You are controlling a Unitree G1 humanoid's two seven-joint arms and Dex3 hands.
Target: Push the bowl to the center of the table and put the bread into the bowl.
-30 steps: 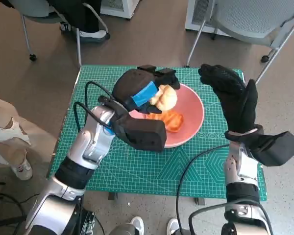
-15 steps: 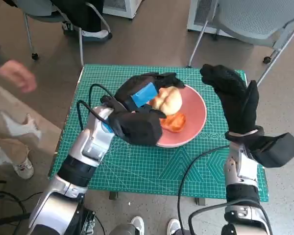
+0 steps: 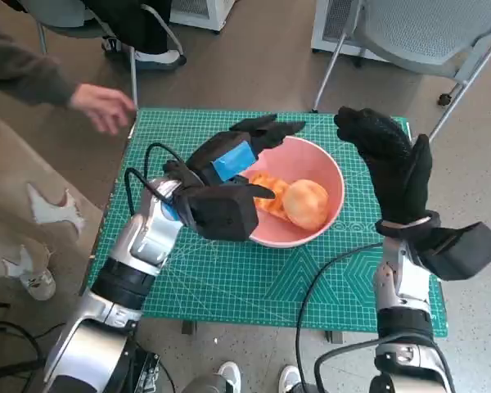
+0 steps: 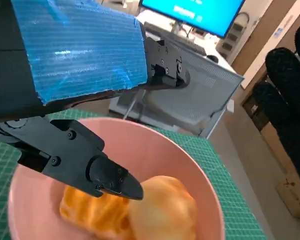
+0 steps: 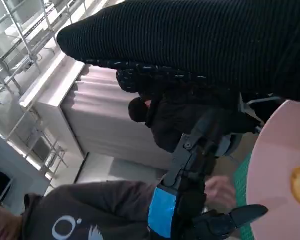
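Observation:
The pink bowl sits near the middle of the green mat. Inside it lie a round pale bread roll and an orange-brown pastry. In the left wrist view the roll and pastry lie side by side in the bowl. My left hand hovers over the bowl's left rim, fingers spread, holding nothing. My right hand is raised upright beside the bowl's right edge, fingers apart, empty.
A person's hand and sleeve reach in over the table's far left corner. The green cutting mat covers the table. Chairs stand behind the table. In the right wrist view a person shows beyond my left hand.
My left hand let go of the roll, which dropped into the bowl beside the pastry. The left hand drew back to the left rim. A person's hand reached closer to the table.

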